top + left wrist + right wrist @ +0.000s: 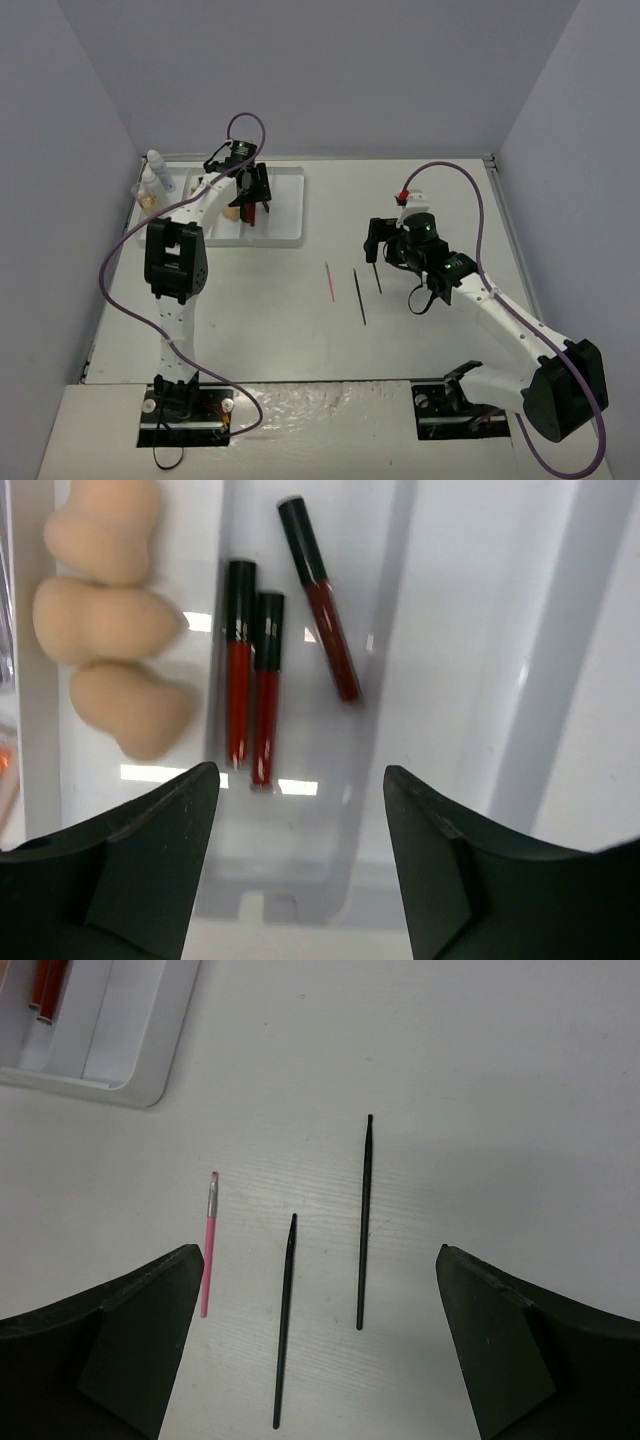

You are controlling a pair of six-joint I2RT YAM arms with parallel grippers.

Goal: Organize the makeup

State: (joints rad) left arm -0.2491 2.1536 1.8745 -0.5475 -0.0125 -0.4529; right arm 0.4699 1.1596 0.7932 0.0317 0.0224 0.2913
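Note:
My left gripper (300,780) hangs open and empty over the white ridged tray (470,630). Three red tubes with black caps lie in one compartment: two side by side (238,670) and one tilted (325,605). Three peach sponges (100,620) fill the compartment to their left. My right gripper (320,1260) stands wide open above the table, holding nothing. Below it lie a thin pink pencil (209,1245) and two thin black pencils (286,1320) (364,1222). From above, the left gripper (252,195) is over the tray (285,215) and the right gripper (385,245) is beside the pencils (359,296).
A white bottle (158,172) and other small items stand at the far left in the tray. A corner of the tray (130,1070) shows in the right wrist view, up and left of the pencils. Walls close in the table on three sides.

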